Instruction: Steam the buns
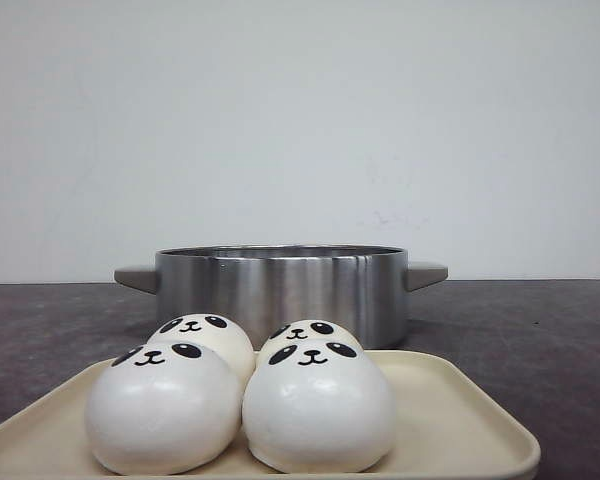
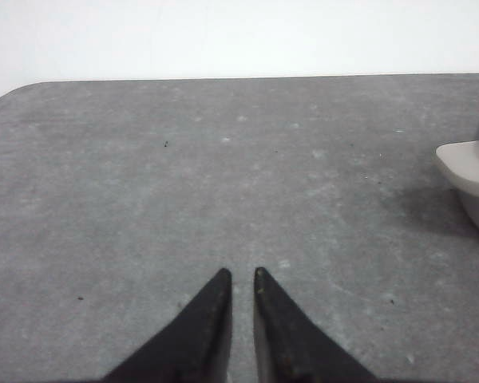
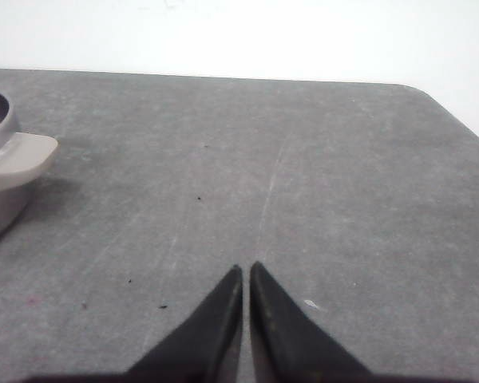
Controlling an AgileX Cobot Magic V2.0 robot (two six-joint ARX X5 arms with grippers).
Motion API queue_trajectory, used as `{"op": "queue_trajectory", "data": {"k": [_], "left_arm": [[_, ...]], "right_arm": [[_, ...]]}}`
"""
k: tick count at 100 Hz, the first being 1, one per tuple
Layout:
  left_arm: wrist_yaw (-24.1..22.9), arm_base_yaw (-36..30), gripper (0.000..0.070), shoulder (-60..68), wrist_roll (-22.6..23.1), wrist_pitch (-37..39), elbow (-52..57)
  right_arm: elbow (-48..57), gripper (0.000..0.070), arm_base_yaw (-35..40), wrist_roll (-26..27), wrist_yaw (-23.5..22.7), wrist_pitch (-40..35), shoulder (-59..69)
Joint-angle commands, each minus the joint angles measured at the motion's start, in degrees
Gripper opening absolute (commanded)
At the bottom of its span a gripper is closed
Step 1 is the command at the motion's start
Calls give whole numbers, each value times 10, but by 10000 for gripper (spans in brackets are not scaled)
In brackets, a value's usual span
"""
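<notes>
Buns [image 1: 240, 395] on tray [image 1: 460, 420], well apart from both closed tools.

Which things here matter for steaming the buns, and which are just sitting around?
For the job:
- four panda buns
- steel pot, behind them
- cream tray holding the buns
- left end effector and right end effector, both shut with nothing held

Just lying about:
- nothing else on the grey table

no readable text, labels, brands or numbers, only painted panda faces on the buns [image 1: 240, 395]
</notes>
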Motion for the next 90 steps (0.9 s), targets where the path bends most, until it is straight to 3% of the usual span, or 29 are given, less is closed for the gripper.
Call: {"op": "queue_trajectory", "data": {"k": [1,17,28,38,43,57,66,77,90], "left_arm": [[1,1,0,1,8,-2,-10],[3,1,0,1,-27,-1,-10],[34,0,0,1,-184,-1,-9],[40,0,0,1,-293,-2,-6],[59,0,0,0,-323,-2,-5],[151,0,0,-1,-338,0,1],[211,0,3,-1,-331,31,26],[239,0,4,17,-261,-1,99],[228,0,4,101,-210,-61,217]], "right_arm": [[-2,8,1,-4,0,6,-1],[-2,8,1,-4,0,8,-1],[-2,9,1,15,-3,37,-1],[-2,9,1,74,-25,82,-1],[-1,8,1,110,-39,113,-1],[3,7,1,228,-64,200,0],[43,6,1,273,-89,180,0],[143,6,1,253,-99,65,27],[275,6,1,168,-119,-30,112]]}}
